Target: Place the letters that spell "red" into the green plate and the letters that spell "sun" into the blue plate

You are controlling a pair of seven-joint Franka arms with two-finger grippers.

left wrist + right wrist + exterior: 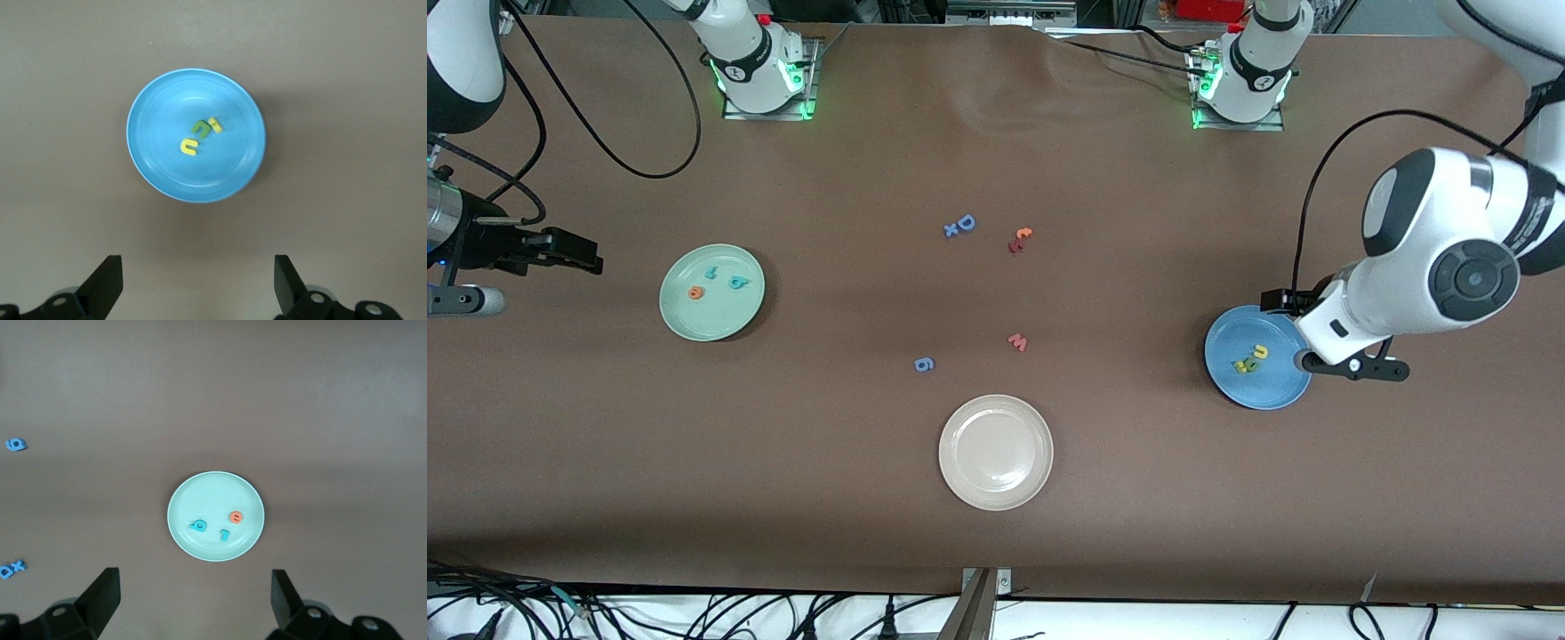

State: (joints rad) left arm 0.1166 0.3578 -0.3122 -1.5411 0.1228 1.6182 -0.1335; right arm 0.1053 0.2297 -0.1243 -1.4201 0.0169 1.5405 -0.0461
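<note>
The green plate [694, 324] lies toward the right arm's end of the table and holds an orange "e" [695, 292], a teal "d" [736, 283] and a small teal "r" [712, 272]. The blue plate [1263, 391] lies toward the left arm's end and holds a yellow u/n [1260, 351], an olive u/n [1249, 364] and a yellow "s" [1239, 365]. My left gripper [198, 263] hangs open and empty over the table beside the blue plate [200, 177]. My right gripper [195, 577] hangs open and empty over the table beside the green plate [200, 497].
A beige-white plate [996, 480] sits mid-table, nearest the front camera. Loose letters lie in the middle: a blue "D" [965, 222], an orange "t" [1024, 234], a pinkish-red "w" [1017, 341] and a blue "g" [924, 364].
</note>
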